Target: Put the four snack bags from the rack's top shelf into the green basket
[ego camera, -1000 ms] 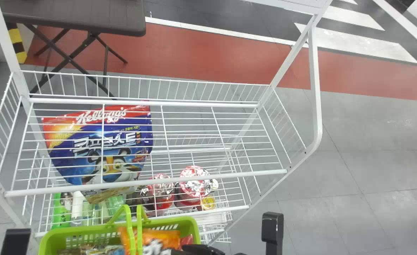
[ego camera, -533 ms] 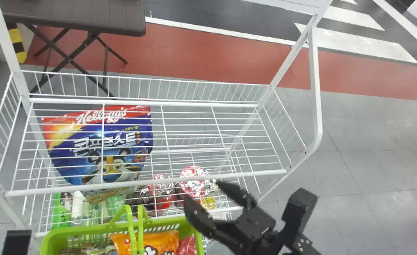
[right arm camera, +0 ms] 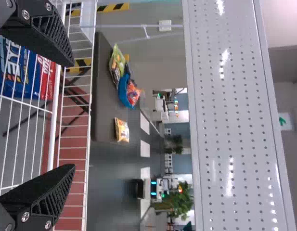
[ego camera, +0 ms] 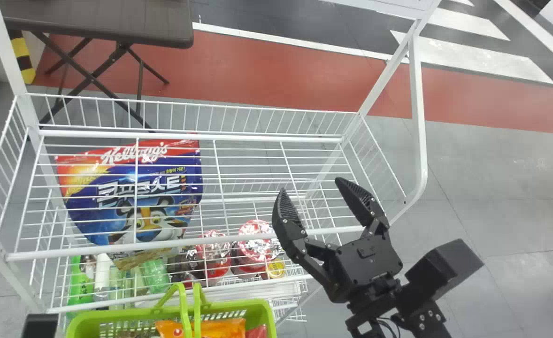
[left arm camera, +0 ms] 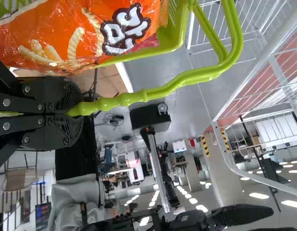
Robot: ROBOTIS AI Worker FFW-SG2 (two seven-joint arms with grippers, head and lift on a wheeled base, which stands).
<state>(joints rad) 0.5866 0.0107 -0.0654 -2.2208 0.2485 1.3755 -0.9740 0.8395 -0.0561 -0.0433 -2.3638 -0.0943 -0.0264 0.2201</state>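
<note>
Right claw (ego camera: 310,185), black, 2-fingered, at 5 o'clock in head view: fingers spread wide, tips above the white wire shelf (ego camera: 257,139). Left claw (left arm camera: 76,112), black, clamped on curved lime-green plastic handle (left arm camera: 172,85). At 7 o'clock, lime-green plastic basket (ego camera: 269,314) contains 1 shiny orange snack bag (ego camera: 225,327), 1 red bag (ego camera: 257,332). Brown rectangular tabletop (ego camera: 93,21): 10 o'clock. Red floor strip (ego camera: 257,70): 12 o'clock.
</note>
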